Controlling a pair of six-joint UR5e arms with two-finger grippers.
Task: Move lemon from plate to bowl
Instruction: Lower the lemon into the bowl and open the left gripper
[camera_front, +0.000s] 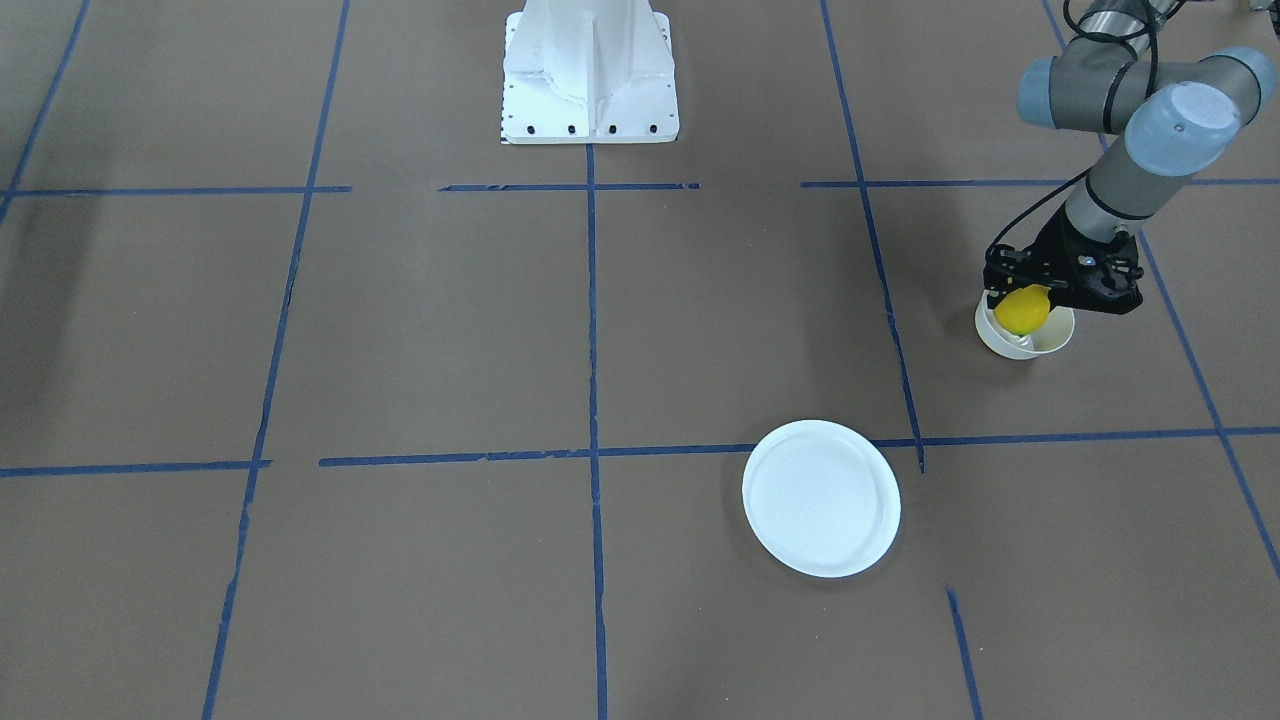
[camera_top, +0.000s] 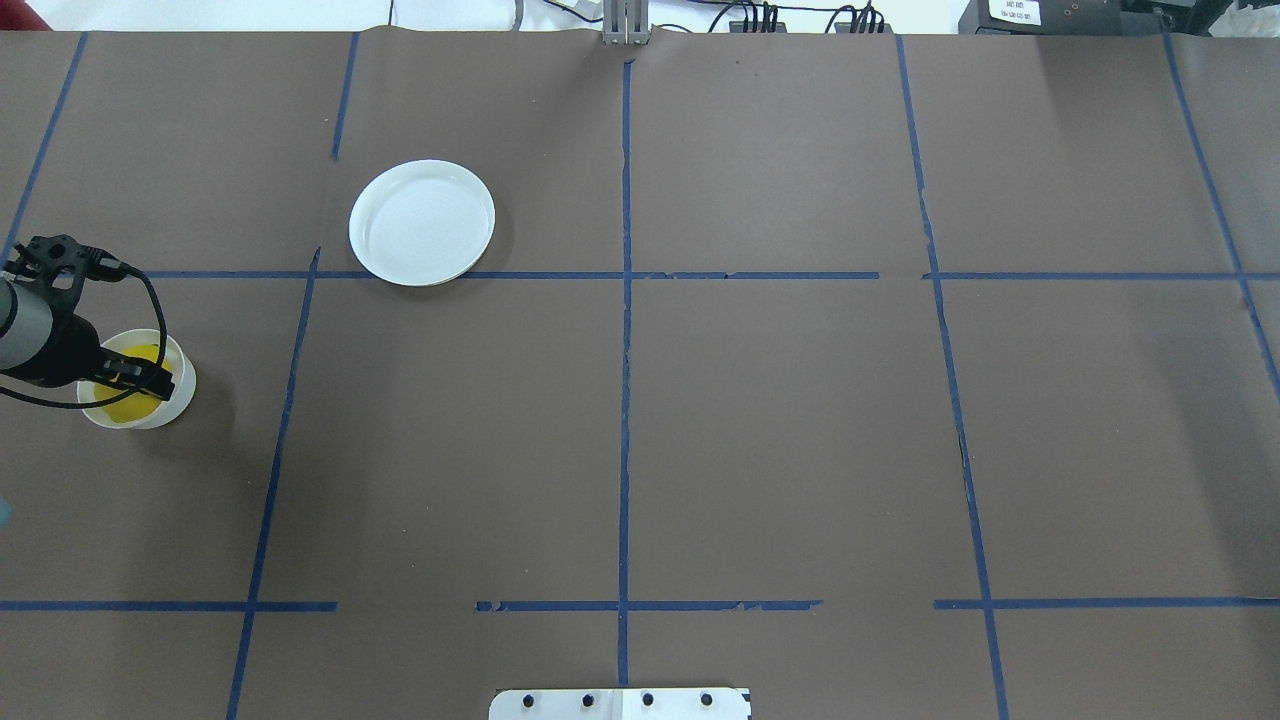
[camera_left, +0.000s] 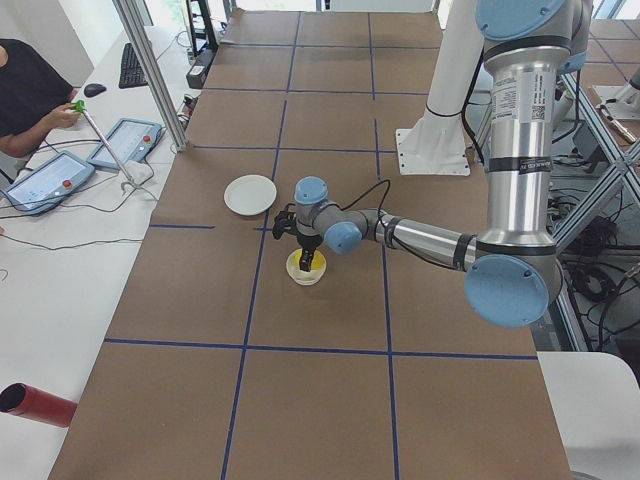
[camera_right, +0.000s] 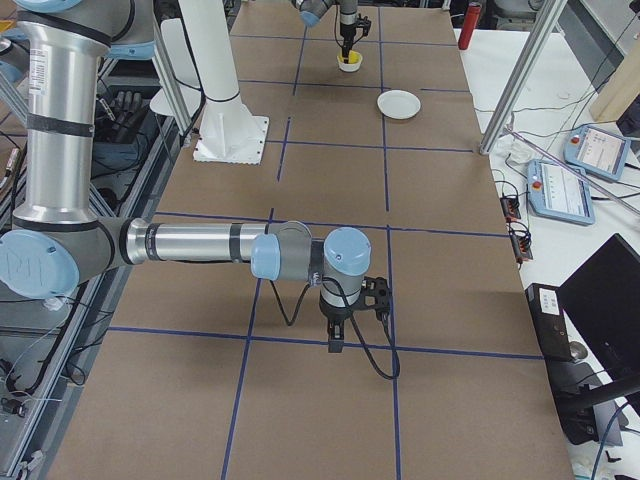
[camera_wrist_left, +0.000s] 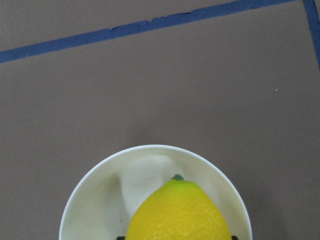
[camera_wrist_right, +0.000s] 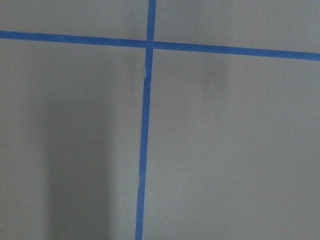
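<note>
My left gripper (camera_front: 1026, 298) is shut on the yellow lemon (camera_front: 1021, 312) and holds it in the mouth of the small off-white bowl (camera_front: 1003, 346) at the table's left side. In the left wrist view the lemon (camera_wrist_left: 178, 214) sits low over the bowl (camera_wrist_left: 97, 200) with its green tip pointing forward. The white plate (camera_front: 821, 498) lies empty, apart from the bowl; it also shows in the overhead view (camera_top: 421, 222). My right gripper (camera_right: 335, 343) hangs just above the table far from both dishes; I cannot tell whether it is open or shut.
Blue tape lines divide the brown table cover into a grid. The robot's white base (camera_front: 590, 75) stands at the table's middle edge. Operators' tablets (camera_left: 50, 178) and a metal post (camera_left: 150, 70) stand beyond the far edge.
</note>
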